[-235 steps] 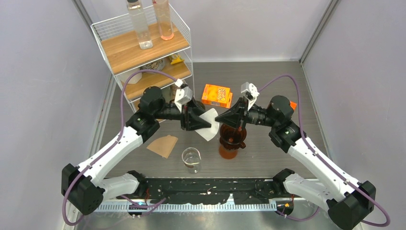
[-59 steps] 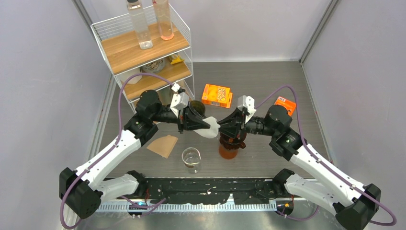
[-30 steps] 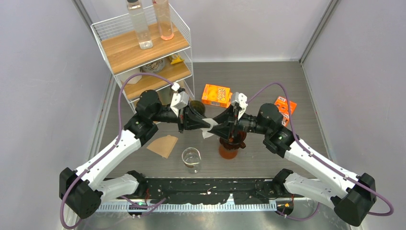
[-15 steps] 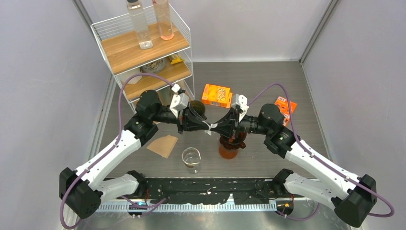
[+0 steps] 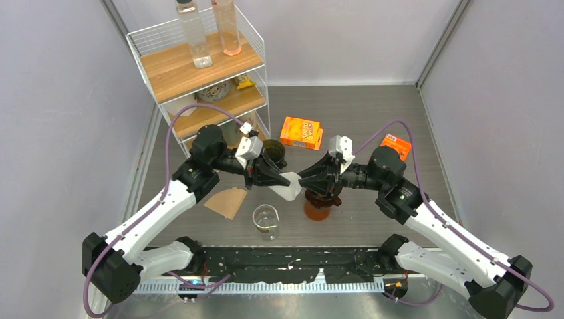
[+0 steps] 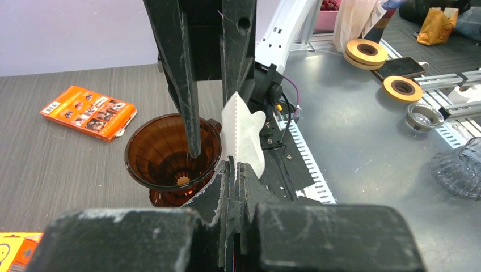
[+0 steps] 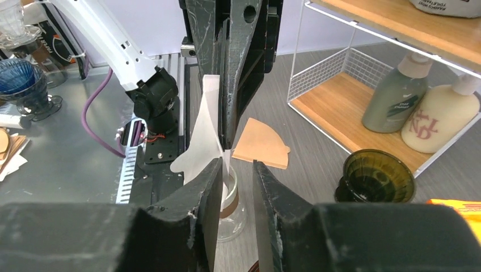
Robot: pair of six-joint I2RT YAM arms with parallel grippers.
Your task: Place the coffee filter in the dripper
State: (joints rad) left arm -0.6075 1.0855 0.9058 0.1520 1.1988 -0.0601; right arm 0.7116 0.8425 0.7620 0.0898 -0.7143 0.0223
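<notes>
My left gripper (image 5: 278,178) is shut on the edge of a white paper coffee filter (image 5: 290,189) and holds it upright in the air, just left of the amber dripper (image 5: 319,205). In the left wrist view the filter (image 6: 243,131) stands up from my shut left gripper (image 6: 233,166), with the dripper's (image 6: 170,148) open mouth beside it. My right gripper (image 5: 303,181) is open and faces the filter from the right, above the dripper. In the right wrist view the filter (image 7: 203,136) sits just left of my right gripper (image 7: 237,165). I cannot tell whether a layer lies between its jaws.
A brown filter (image 5: 226,201) lies flat at the left and a glass beaker (image 5: 266,220) stands in front. A dark green dripper (image 5: 273,149), an orange box (image 5: 300,132) and the wire shelf (image 5: 199,73) are behind. Another orange box (image 5: 396,142) lies at the right.
My right gripper closed in on the filter until its tips met the left gripper's. It has now drawn back a little to the right. The filter shows wider again.
</notes>
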